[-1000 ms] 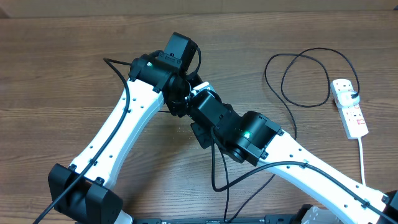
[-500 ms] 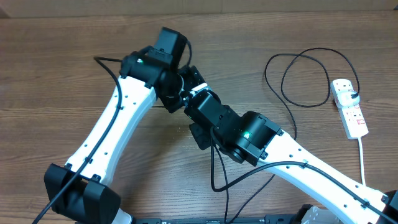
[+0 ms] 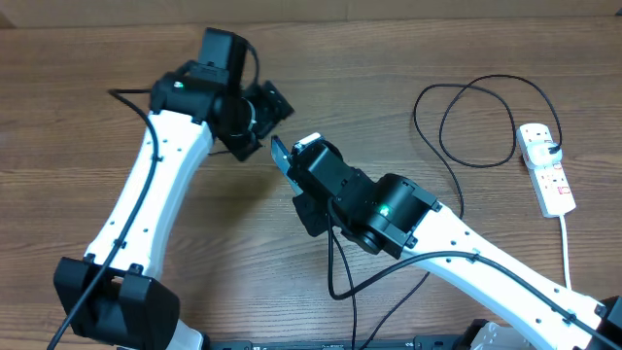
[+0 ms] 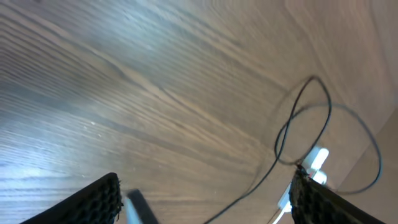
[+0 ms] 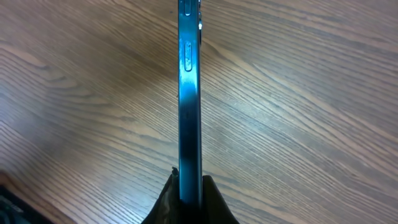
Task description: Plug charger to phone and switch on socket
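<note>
At the bottom of the right wrist view, the right end effector (image 5: 189, 190) is seen pressed together on the phone (image 5: 189, 93). The phone is pinched by one end and held on its thin edge above the counter (image 3: 68, 117), with its side buttons turned to the camera. Which end carries the charging port cannot be told. In the overhead view the same phone appears as a blue sliver at the middle of the frame, just beside the dark wrist of the right arm.

Farther, in the upper left of the overhead view, the left end effector (image 4: 210, 199) is found spread, with nothing between its fingers (image 4: 102, 198); only bare wood is seen under it.

Farther again, at the upper right, the charger (image 3: 416, 112) lies in a loose loop on the counter, with its cable running up to the phone in the right end effector. Its black plug seems to be seated already in the socket (image 3: 554, 185) at the right edge, but its small tip cannot be made out.

It is judged that the first step is in hand: the phone is presented, and the cable is already attached to it. For the next move, the empty left end effector is to be drawn away, and the phone moved off by the right one with the cable attached. The switch is left for afterwards.
</note>
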`<act>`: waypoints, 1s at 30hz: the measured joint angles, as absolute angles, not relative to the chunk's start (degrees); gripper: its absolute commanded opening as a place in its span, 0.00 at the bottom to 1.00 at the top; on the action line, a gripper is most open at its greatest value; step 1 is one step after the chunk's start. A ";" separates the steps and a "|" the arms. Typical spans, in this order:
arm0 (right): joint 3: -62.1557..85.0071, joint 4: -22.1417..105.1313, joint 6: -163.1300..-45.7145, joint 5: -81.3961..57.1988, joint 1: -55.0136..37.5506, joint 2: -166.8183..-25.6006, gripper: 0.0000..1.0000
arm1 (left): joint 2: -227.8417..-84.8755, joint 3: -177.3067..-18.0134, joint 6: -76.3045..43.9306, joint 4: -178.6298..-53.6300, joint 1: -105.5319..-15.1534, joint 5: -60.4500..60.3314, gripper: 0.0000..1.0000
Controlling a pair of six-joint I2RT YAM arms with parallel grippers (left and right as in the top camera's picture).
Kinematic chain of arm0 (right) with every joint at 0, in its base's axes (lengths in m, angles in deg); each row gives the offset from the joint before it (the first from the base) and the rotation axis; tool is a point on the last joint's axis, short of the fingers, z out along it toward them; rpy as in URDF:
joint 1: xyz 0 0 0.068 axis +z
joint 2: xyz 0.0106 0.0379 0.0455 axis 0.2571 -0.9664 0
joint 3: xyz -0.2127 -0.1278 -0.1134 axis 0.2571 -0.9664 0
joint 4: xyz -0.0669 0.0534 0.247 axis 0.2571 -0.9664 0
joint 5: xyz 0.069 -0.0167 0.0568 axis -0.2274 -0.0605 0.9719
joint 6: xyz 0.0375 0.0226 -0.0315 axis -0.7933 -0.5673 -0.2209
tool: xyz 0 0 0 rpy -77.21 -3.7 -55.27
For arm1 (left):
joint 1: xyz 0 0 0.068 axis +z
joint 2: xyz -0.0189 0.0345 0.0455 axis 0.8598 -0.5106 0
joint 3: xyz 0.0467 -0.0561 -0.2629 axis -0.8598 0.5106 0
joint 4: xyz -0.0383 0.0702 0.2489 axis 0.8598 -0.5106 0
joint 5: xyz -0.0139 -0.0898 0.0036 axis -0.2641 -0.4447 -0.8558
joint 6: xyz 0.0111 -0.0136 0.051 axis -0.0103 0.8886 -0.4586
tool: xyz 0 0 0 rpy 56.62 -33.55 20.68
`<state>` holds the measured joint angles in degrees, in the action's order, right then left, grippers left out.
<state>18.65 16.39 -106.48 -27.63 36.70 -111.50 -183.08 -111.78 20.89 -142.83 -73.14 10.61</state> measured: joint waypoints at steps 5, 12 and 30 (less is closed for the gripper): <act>18.65 16.83 -107.68 -26.84 32.63 -111.50 0.04 | -183.08 -111.78 19.69 -142.76 -68.03 10.78 0.86; 18.65 19.28 -108.49 -24.17 24.98 -111.74 0.04 | -183.08 -111.80 14.64 -143.59 -61.47 16.90 1.00; 18.65 29.38 -108.49 -6.34 10.99 -128.35 0.04 | -183.08 -111.80 12.89 -147.09 -58.17 25.29 1.00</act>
